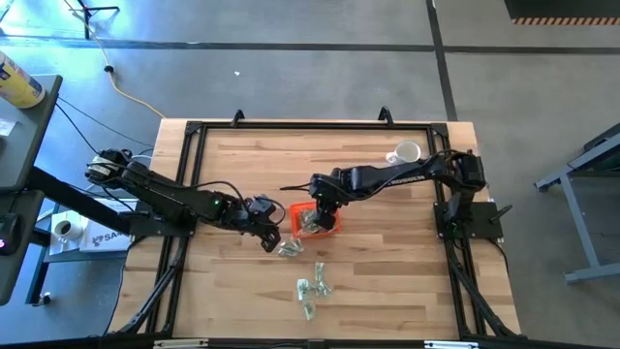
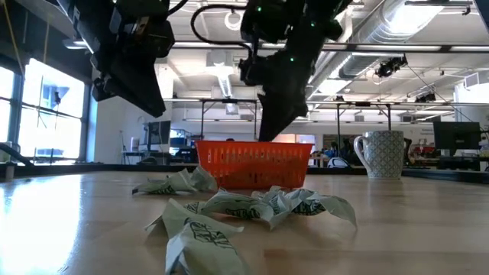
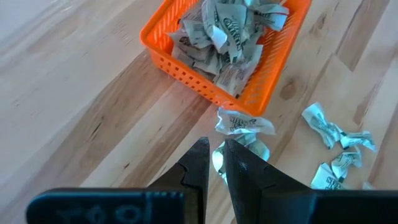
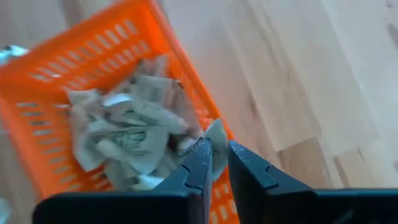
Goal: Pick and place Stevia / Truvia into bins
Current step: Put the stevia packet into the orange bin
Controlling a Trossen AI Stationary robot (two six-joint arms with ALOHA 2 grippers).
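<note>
High view showed the left gripper (image 1: pixel 268 239), fingers nearly pressed together around what is likely a sachet, near loose pale green-and-white paper sachets (image 1: pixel 313 289) by the bench's front edge, then the shallow orange plastic tray (image 1: pixel 317 219) mid-bench, the right gripper (image 4: pixel 216 163) pinching one sachet over it.

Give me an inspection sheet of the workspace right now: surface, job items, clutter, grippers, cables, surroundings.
Surface: wooden table in a black frame.
Job's things: orange tray piled with sachets; loose sachets lie on the table outside it.
Clutter: white mug near the right arm's base.
Grippers: left gripper above loose sachets beside the tray, fingers nearly together, likely holding a sachet; right gripper over the tray, pinching a sachet.
Cables: yellow cord on the floor, black leads along the left arm.
Surroundings: open workshop hall, monitors behind.
</note>
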